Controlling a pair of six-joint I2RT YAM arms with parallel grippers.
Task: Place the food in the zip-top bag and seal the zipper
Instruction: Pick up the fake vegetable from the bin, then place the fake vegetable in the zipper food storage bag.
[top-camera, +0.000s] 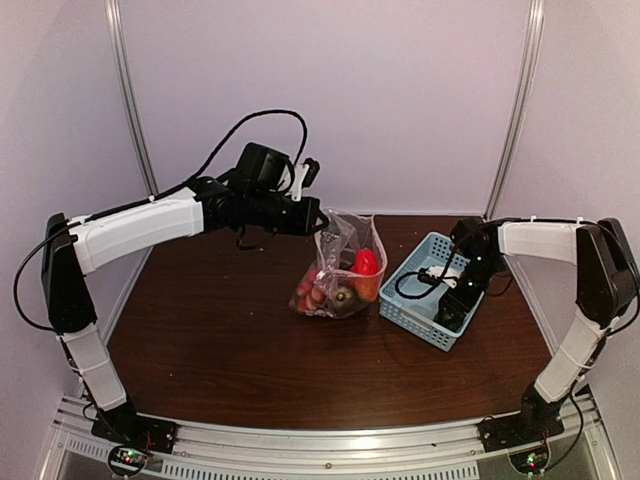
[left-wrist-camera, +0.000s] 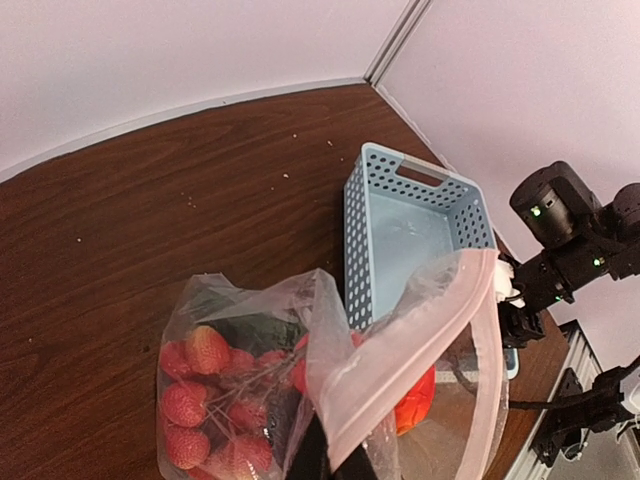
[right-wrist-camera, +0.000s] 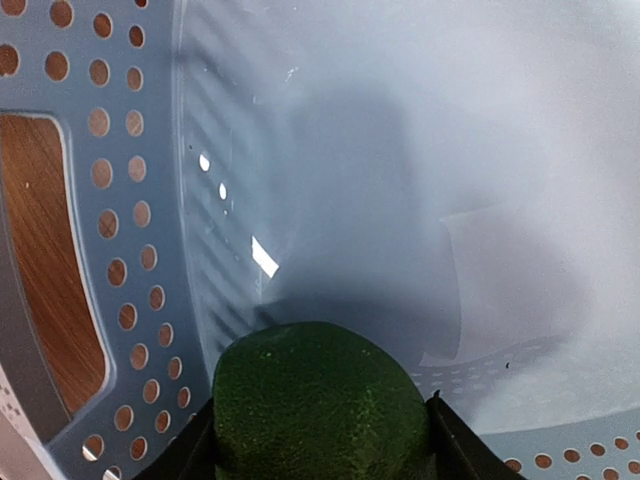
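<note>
The clear zip-top bag (top-camera: 338, 270) stands on the table's middle, mouth up, holding a cluster of small red fruits (left-wrist-camera: 200, 395), a dark piece and a red tomato (top-camera: 366, 262). My left gripper (top-camera: 318, 220) is shut on the bag's upper rim and holds it up; in the left wrist view the pinkish zipper strip (left-wrist-camera: 420, 345) runs from my fingers (left-wrist-camera: 322, 455). My right gripper (top-camera: 452, 318) is down inside the light-blue basket (top-camera: 412, 272), shut on a green lump (right-wrist-camera: 320, 405) that fills the space between its jaws.
The basket stands right of the bag, almost touching it; its perforated wall and a handle slot (right-wrist-camera: 45, 260) are on the left in the right wrist view. White enclosure walls stand behind and to both sides. The table's front half is bare wood.
</note>
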